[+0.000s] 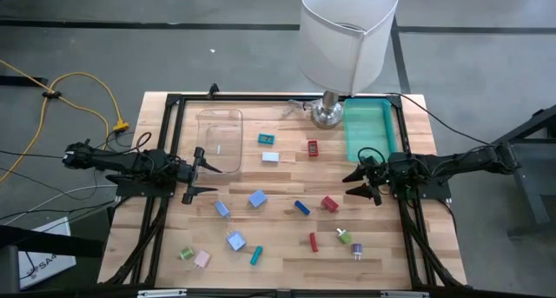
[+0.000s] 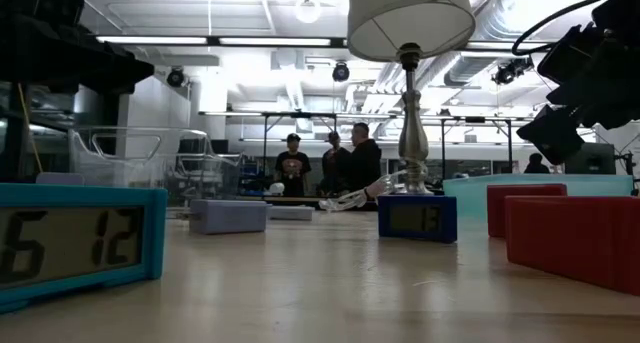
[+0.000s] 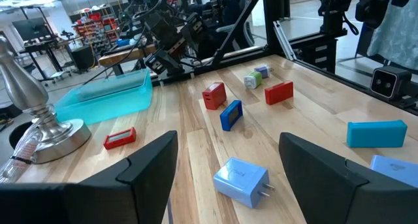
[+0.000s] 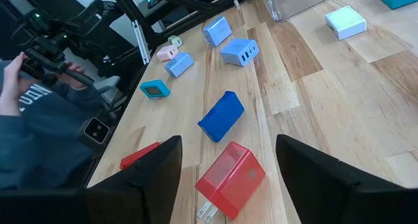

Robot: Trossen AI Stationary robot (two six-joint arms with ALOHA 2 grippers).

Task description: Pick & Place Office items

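Across the wooden tabletop (image 1: 287, 202) small coloured office items (image 1: 258, 198) lie scattered; teal bin (image 1: 369, 129) at one o'clock and clear tub (image 1: 219, 137) at eleven look empty. Both fingers (image 3: 157, 165) pairs open, empty.

Open left claw (image 3: 228, 168) hovers facing a light blue charger (image 3: 240, 182).

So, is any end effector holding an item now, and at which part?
Nothing is held. The left end effector and the right end effector are both open and empty above the table.
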